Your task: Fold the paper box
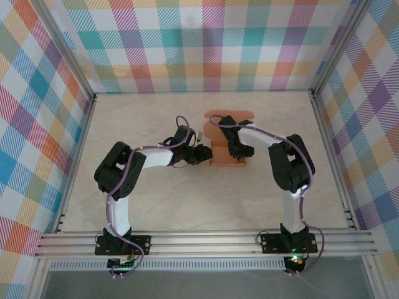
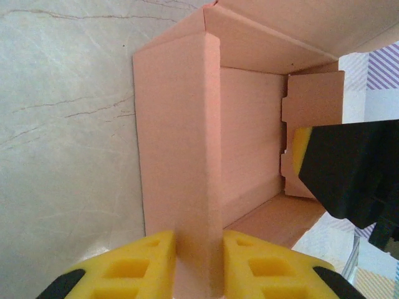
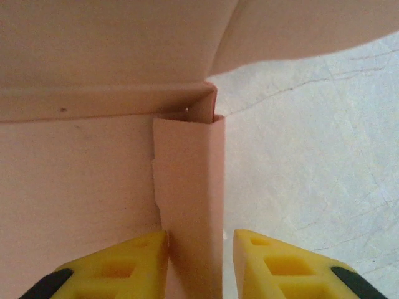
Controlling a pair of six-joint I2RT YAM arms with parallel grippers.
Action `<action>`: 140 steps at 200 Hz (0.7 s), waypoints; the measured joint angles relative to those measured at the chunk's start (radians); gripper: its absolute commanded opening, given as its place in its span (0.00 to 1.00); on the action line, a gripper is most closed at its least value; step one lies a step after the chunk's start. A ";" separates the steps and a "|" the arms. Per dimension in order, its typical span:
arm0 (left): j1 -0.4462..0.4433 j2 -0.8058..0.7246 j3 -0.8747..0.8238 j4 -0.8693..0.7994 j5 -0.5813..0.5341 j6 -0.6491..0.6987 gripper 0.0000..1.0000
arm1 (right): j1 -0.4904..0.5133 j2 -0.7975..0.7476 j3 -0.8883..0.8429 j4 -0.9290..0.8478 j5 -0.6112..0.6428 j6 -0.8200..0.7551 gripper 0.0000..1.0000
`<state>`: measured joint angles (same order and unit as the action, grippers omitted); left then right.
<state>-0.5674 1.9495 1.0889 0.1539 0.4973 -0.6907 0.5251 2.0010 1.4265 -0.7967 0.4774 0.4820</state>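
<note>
Found the paper box [image 1: 229,116] on the far half of the table [image 1: 181,205], just right of centre, side walls raised. Saw the left gripper [image 1: 207,154] pinching the left wall between yellow pads [image 2: 140,265]. Saw the right gripper [image 1: 240,151] straddling the right wall, one pad touching, the other just beside; could not tell whether clamped.

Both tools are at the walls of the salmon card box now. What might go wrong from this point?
1. The left tool pinches a folded wall of the salmon-orange thin card box; pulling may crease or tear it.
2. The right tool shows a gap beside the right-hand wall, so that wall may slip out and unfold.
</note>
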 measured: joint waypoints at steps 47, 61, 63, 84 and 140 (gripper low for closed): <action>0.000 0.000 -0.005 0.006 0.000 0.003 0.25 | 0.000 -0.013 -0.004 0.026 -0.016 -0.015 0.50; 0.000 0.000 -0.005 0.005 0.000 0.003 0.25 | 0.000 -0.029 -0.008 0.034 -0.022 -0.021 0.48; 0.000 0.000 -0.005 0.005 0.000 0.003 0.25 | 0.000 -0.031 -0.008 0.034 -0.023 -0.023 0.48; 0.000 0.000 -0.005 0.005 0.000 0.006 0.25 | -0.010 -0.048 -0.008 0.049 -0.042 -0.024 0.37; 0.000 0.000 -0.005 0.003 0.000 0.006 0.25 | -0.044 -0.045 -0.010 0.072 -0.104 -0.027 0.16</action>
<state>-0.5674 1.9491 1.0843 0.1574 0.4973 -0.6842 0.4812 1.9560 1.4162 -0.7246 0.3733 0.4549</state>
